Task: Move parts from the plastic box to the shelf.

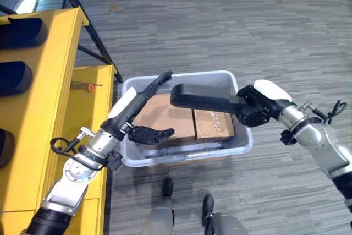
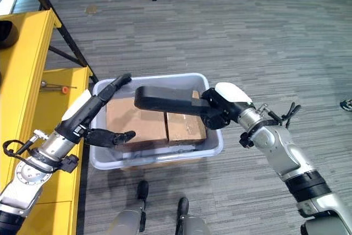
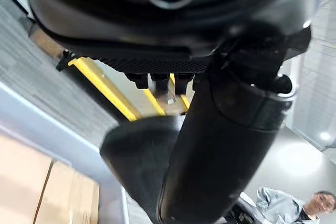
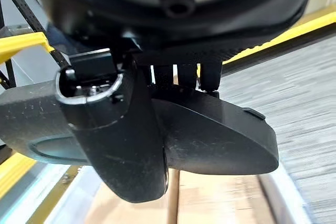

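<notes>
A: Where's our part?

B: The long black part hangs over the plastic box, our right hand curled round one end. Our left hand is spread beside it.

A: It looks rigid, moulded, probably light; we'd support the free end.

— Where do the two eye views look from?
— High, facing down; both share the plastic box mid-frame.
— And the wrist views?
— Very close along each hand, both catching the black part.
</notes>
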`<state>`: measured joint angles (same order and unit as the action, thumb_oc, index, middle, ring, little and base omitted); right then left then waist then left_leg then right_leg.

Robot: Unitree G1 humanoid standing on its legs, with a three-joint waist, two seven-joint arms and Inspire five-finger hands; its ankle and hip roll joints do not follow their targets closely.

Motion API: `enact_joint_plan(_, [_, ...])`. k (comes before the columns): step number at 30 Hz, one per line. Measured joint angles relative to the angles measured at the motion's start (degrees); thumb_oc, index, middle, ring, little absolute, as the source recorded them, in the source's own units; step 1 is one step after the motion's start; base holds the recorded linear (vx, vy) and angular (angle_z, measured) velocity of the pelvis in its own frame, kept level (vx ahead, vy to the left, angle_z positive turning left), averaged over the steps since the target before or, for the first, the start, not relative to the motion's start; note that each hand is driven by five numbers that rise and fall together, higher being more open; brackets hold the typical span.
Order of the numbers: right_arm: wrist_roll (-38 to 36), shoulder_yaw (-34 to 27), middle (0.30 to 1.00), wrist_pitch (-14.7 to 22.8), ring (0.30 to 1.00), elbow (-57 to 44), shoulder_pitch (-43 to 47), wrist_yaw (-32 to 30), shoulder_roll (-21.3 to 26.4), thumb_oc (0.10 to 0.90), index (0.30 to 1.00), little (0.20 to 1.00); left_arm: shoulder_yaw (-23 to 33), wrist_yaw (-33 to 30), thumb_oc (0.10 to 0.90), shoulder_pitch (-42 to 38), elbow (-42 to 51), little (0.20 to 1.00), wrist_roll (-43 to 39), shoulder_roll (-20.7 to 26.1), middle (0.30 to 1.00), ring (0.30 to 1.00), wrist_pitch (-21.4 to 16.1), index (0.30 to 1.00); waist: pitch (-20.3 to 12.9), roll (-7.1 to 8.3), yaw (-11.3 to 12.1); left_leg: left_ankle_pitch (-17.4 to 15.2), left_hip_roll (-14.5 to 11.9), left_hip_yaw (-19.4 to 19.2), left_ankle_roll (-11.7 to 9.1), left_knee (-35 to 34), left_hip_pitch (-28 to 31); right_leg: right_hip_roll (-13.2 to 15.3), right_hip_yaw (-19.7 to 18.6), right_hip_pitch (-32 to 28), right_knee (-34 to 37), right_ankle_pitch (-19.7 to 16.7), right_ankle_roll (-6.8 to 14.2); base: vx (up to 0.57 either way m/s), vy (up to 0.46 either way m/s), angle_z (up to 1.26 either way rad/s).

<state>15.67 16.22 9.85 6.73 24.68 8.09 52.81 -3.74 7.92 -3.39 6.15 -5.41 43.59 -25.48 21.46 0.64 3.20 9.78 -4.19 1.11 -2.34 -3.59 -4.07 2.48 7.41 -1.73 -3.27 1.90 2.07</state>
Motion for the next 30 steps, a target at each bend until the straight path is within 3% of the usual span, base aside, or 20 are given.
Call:
enact_joint_plan(6, [2.45, -4.52, 0.300, 0.94, 0.300, -4.39, -4.06, -0.59, -0.05, 0.400, 0.300, 0.300, 0.90, -1.03, 0.900, 1.83, -0.69, 1.000, 0.25, -0.11, 1.000, 1.000, 0.14, 1.000, -0.24, -0.13, -0.45, -0.65, -0.14, -1.08, 0.08, -0.45, 1.38, -0.22, -1.40, -1.92, 2.86, -1.80, 0.09, 0.03, 0.008, -0.11])
enact_joint_plan(15, [3.63, -4.56, 0.300, 1.79, 0.300, -10.00, -4.74, 0.02, -0.30, 0.400, 0.300, 0.300, 4.68, -2.09, 0.900, 2.71, -1.43, 1.000, 0.05, -1.34, 1.000, 1.000, 0.63, 1.000, -2.28, -0.98, -1.44, -0.94, 0.10, -2.20, 0.20, -0.85, 3.28, 0.10, -2.25, -3.74, 4.06, -2.01, 0.25, 0.04, 0.020, -0.05])
enact_joint_plan(23, [3.32, -4.33, 0.300, 4.06, 0.300, -16.19, -4.74, 4.87, -0.46, 0.400, 0.300, 0.300, 3.35, -1.00, 0.900, 2.75, -1.46, 1.000, 1.29, -4.32, 1.000, 1.000, 1.37, 1.000, -3.22, -1.19, -2.19, -0.99, 0.08, -2.25, 0.18, -0.86, 3.88, 0.02, -2.26, -4.73, 4.85, -2.20, 0.20, 0.00, 0.002, -0.01])
enact_joint_plan(30, [3.39, -2.95, 0.300, 3.04, 0.300, -17.60, -4.67, 5.96, -0.57, 0.400, 0.300, 0.300, -0.71, -0.81, 0.900, 2.86, -1.57, 1.000, 1.29, -4.63, 1.000, 1.000, 1.80, 1.000, -3.97, -1.13, -2.17, -1.20, 0.15, -2.41, 0.23, -0.88, 4.05, 0.11, -2.40, -4.88, 4.93, -2.40, 0.30, 0.00, 0.002, 0.00])
